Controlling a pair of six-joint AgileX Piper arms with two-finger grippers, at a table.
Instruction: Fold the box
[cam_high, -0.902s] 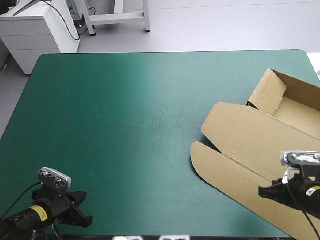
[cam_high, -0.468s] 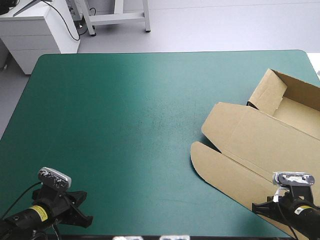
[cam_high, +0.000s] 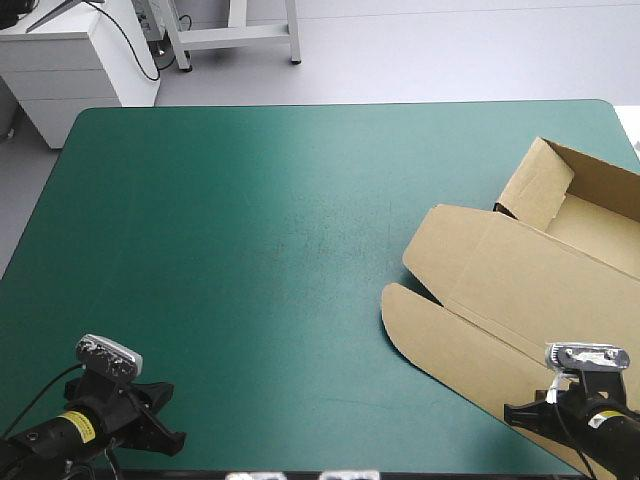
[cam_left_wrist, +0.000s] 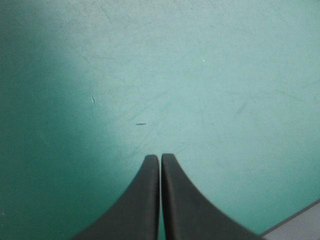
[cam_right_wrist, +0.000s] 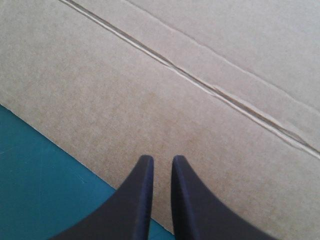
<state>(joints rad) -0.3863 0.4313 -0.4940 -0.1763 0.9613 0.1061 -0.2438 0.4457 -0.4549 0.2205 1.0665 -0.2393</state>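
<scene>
Because the brown box (cam_high: 500, 280) lies at the right side of the teal-green surface (cam_high: 250, 250), the work falls within reach of the right arm, and the left gripper (cam_left_wrist: 160, 157) hangs near the near left corner, well apart from the board. Its black fingers (cam_left_wrist: 145, 200) are pressed together over bare cover, holding nothing.

The right gripper (cam_right_wrist: 159, 159) hovers low over the lid (cam_high: 470, 330), just inside that panel's near edge, with a scored crease (cam_right_wrist: 200, 82) running across the board ahead of it. Its fingers are almost together, a slim slit between the tips, and the board below shows between them. That position looks suited to pressing or nudging the flat panel, not to pinching it.

At the far right, the walls are raised and form an open tray (cam_high: 600, 215), with the lid spread flat toward the near left. What shows of the tray's floor is bare. Its right part runs out of view, so I cannot vouch for that side.
</scene>
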